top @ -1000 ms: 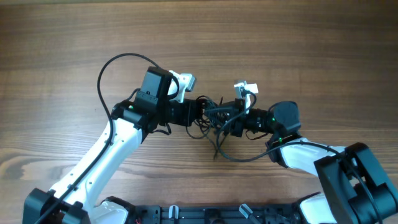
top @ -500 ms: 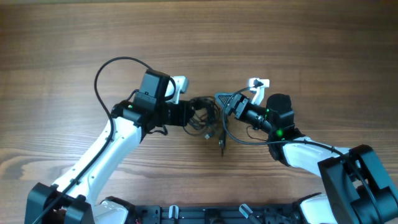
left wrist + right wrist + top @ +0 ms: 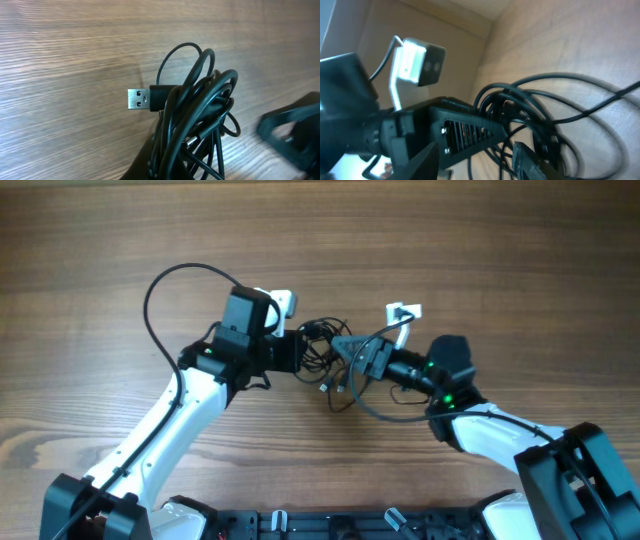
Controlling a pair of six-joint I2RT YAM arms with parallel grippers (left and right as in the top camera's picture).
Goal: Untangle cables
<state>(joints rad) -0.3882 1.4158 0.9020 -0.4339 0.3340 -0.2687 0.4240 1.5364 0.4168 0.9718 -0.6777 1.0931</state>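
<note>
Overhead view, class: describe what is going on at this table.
Two robot arms meet over a tangle of thin black cables on the wooden table. The left gripper holds the bunch, a USB plug sticking out. The right gripper is in among the loops; it is about half open; whether it is closing is unclear. The cables are not yet untangled.

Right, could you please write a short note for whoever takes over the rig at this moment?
Left pincer: shut on the cables; the bundle sticks out past it, with one USB plug poking free.
Right pincer: in among the strands, close to the left one; it is about half open; whether it is closing cannot be told.
Cables: one tangled bunch between the two pincers, mid-table; a loop trails toward the right arm.
Done: nothing separated yet.
Left: pull each cable free and lay them apart.
</note>
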